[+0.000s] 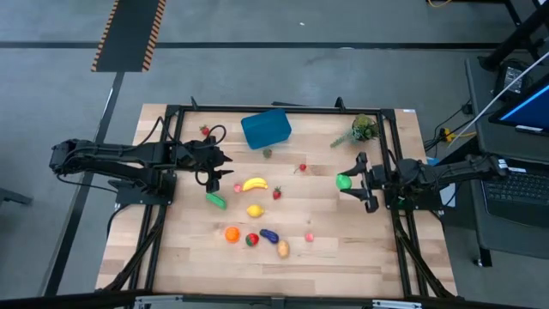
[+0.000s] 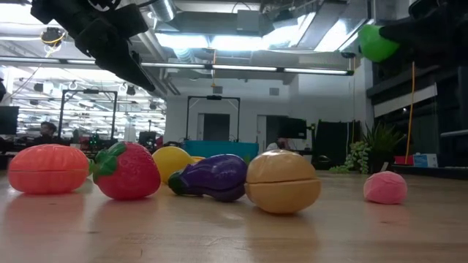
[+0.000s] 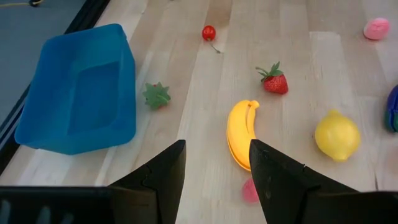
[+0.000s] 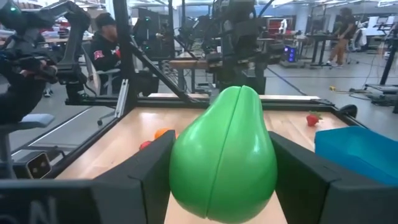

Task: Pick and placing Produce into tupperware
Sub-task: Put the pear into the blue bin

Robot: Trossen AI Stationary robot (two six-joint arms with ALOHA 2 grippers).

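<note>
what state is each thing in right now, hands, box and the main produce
right hand: shut on the green pear, raised off the table
left hand: open, empty, above the banana
tupperware: open, empty
banana: lying flat on the table
lemon: loose on the table

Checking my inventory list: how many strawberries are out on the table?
3. The far strawberry lies left of the tupperware, the middle strawberry just right of the banana, the near strawberry beside the orange. None looks hidden.
</note>
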